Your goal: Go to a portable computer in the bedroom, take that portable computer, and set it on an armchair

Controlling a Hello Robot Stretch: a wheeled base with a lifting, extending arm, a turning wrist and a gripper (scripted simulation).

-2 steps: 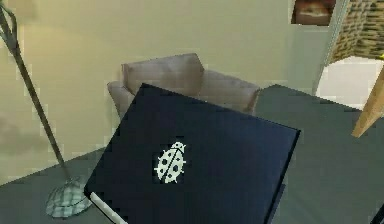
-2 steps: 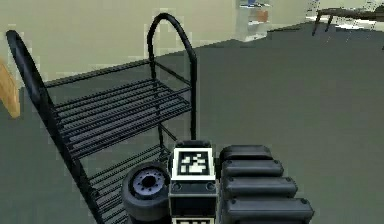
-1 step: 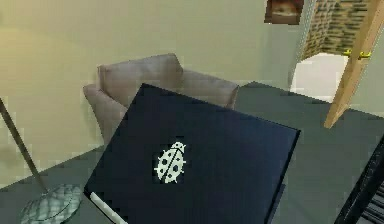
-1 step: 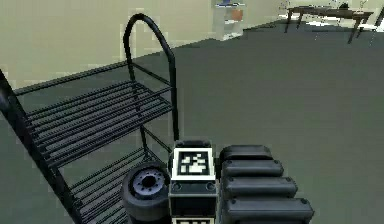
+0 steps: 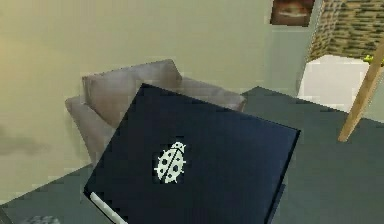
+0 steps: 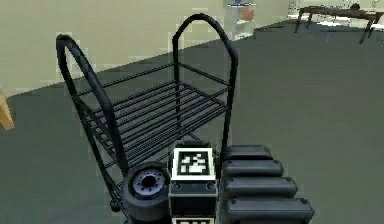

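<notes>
A dark navy laptop (image 5: 200, 165) with a white ladybug emblem on its lid lies tilted across the lower middle of the forward view. Right behind it stands a grey-brown armchair (image 5: 120, 95) against the pale wall; the laptop does not rest on it. In the arm side view the arm's dark stacked segments (image 6: 258, 185) rise from the bottom edge. Beside them are a white square marker (image 6: 193, 165) and the gripper's dark round body (image 6: 150, 188). Its far end is not made out, but it holds the laptop.
A black wire cart (image 6: 150, 100) with two hooped handles stands just beyond the arm on the dark grey floor. A slanted wooden post (image 5: 362, 100), a white block (image 5: 335, 85) and a brick wall (image 5: 350, 25) sit at the forward view's right. A dark table (image 6: 340, 14) stands far off.
</notes>
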